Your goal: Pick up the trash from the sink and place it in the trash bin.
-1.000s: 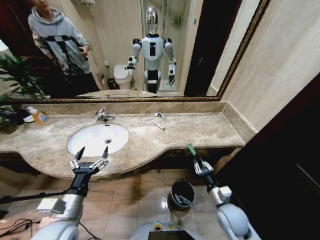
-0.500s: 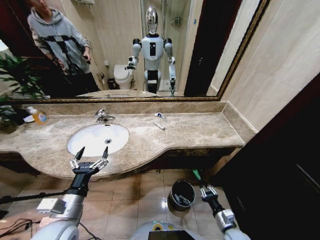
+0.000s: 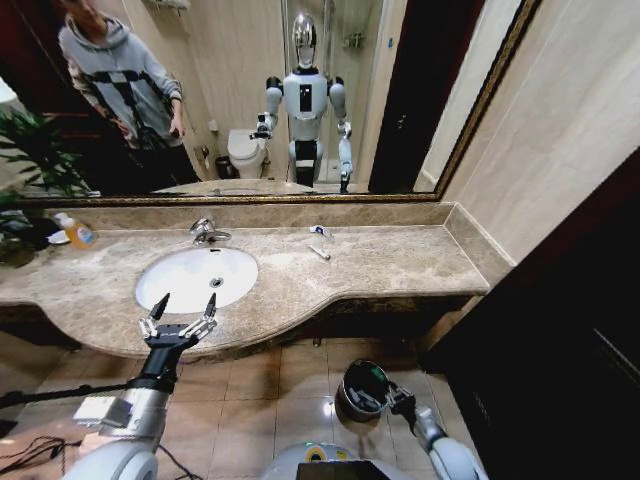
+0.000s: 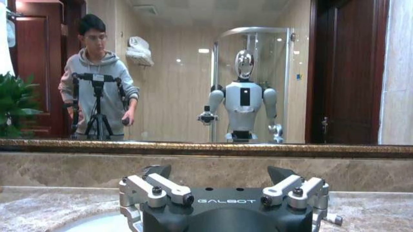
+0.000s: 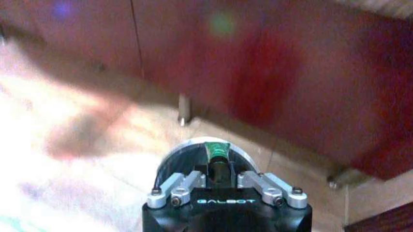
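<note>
We see wide mirror (image 3: pixel 250 100) in gilt frame above counter (image 3: pixel 390 262), beige marble, curved front edge. Beige tiled wall (image 3: pixel 560 130) meets counter at far end. Dark wood panel (image 3: pixel 570 330) runs along that side. Floor (image 3: pixel 290 375) glossy tan tile, bright glare patches. Potted green plant (image 3: pixel 30 160) stands at counter's opposite end. In mirror we note white toilet (image 3: pixel 243 152), curved glass shower enclosure (image 4: pixel 258 82), dark wooden door (image 4: pixel 345 72), towel on high shelf (image 4: pixel 140 50). Lighting warm, indoor.
</note>
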Motion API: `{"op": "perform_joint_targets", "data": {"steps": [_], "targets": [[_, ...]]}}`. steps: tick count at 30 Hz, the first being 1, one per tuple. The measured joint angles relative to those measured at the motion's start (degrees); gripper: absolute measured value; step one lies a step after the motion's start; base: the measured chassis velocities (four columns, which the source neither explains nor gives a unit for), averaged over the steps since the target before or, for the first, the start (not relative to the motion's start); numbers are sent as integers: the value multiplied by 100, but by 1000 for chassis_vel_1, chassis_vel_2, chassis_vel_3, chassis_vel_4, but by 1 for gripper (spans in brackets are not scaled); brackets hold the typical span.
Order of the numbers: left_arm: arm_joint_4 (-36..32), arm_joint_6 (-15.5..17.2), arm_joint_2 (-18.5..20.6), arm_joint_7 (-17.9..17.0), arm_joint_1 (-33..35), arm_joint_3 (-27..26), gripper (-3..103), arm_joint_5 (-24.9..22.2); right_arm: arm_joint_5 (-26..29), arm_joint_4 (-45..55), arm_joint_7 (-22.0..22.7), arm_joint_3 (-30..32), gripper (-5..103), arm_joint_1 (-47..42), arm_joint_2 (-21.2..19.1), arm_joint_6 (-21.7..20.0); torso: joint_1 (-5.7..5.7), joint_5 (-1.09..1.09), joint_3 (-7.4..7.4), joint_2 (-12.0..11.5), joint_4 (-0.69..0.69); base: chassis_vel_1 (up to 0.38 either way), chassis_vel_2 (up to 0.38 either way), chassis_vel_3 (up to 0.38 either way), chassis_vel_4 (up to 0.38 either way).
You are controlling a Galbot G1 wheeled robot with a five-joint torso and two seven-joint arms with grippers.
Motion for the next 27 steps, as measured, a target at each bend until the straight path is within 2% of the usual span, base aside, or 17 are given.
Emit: {"op": "perform_joint_targets", "data": {"steps": [2, 6, 14, 26, 27], "targets": [[0, 0, 0, 0, 0, 0, 100, 0, -295, -544, -12, -117, 20, 379, 60, 5, 0, 1, 0, 0, 0, 0, 0, 0, 0], [1, 0, 0, 0, 0, 0, 100, 0, -534, -1175, -13, -228, 20, 788, 120, 45, 0, 0, 0, 0, 0, 0, 0, 0, 0], [0, 0, 0, 0, 0, 0, 100, 0, -1402, -3050, 10, -210, 20, 2007, 468, 424, 0, -1, 0, 0, 0, 0, 0, 0, 0], [0, 0, 1, 0, 0, 0, 100, 0, -2037, -4454, 142, -55, 20, 2644, 709, 765, 0, 0, 0, 0, 0, 0, 0, 0, 0], [0, 0, 0, 0, 0, 0, 100, 0, -2063, -4565, 166, -48, 17, 2695, 737, 768, 0, 1, 0, 0, 0, 0, 0, 0, 0]]}}
